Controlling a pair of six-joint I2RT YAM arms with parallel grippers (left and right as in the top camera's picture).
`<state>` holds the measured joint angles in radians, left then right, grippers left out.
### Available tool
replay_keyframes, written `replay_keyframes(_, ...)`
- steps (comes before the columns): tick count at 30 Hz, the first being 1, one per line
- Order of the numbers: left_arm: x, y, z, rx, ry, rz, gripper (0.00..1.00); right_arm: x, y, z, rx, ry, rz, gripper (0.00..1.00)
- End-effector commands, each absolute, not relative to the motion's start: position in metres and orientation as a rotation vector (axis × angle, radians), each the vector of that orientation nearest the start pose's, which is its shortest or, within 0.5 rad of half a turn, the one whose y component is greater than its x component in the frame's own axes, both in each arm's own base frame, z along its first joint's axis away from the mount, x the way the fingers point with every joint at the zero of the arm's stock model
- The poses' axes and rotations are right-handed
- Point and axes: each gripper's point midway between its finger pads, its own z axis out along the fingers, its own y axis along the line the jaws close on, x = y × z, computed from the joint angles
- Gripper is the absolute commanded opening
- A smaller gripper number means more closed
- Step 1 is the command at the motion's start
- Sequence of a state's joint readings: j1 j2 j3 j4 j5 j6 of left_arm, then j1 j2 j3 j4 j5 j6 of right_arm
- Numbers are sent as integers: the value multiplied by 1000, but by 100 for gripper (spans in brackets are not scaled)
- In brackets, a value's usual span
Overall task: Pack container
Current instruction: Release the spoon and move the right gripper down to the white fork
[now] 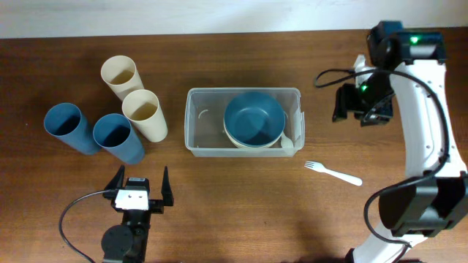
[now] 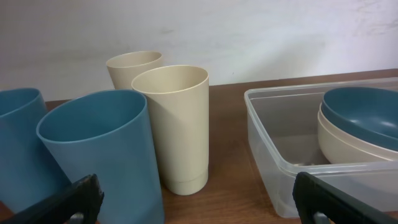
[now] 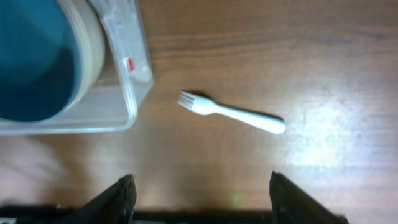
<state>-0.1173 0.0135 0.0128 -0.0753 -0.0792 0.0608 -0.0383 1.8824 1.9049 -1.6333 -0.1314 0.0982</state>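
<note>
The container [image 1: 203,135] sits in the middle of the counter [image 1: 241,219], long side running left to right. It's carrying a blue bowl [image 1: 254,119] nested in a cream bowl [image 1: 252,145], with a white spoon [image 1: 290,141] tucked in at its right end. The left jaws are spread fully wide with nothing in them, well above the front of the counter, off to the container's left and well apart from it. In the left wrist view, 2 blue cups [image 2: 102,155] and 2 cream cups [image 2: 177,124] stand straight ahead, and the container's near corner shows off to the right. The right jaws are partly open, and empty. They hang over the counter beyond the container's right end, not touching it. In the right wrist view the container's corner sits upper left, and a white fork [image 3: 231,113] lies on bare wood beside it, ahead of the gap.
</note>
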Motion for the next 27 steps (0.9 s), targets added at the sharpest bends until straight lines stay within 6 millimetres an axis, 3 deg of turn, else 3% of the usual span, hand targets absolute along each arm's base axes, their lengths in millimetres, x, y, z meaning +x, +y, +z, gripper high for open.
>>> replay_keyframes(1,245,-13,158,89,1641,38,100,317,7,186,245,3152,153,64)
replay_keyframes(11,245,-13,158,89,1641,38,99,260,9,137,233,3046,159,69)
replay_keyframes(16,245,-13,158,89,1641,38,100,260,22,109,209,2995,209,72)
replay_keyframes(27,245,-13,158,89,1641,38,100,278,26,46,17,3002,19,75)
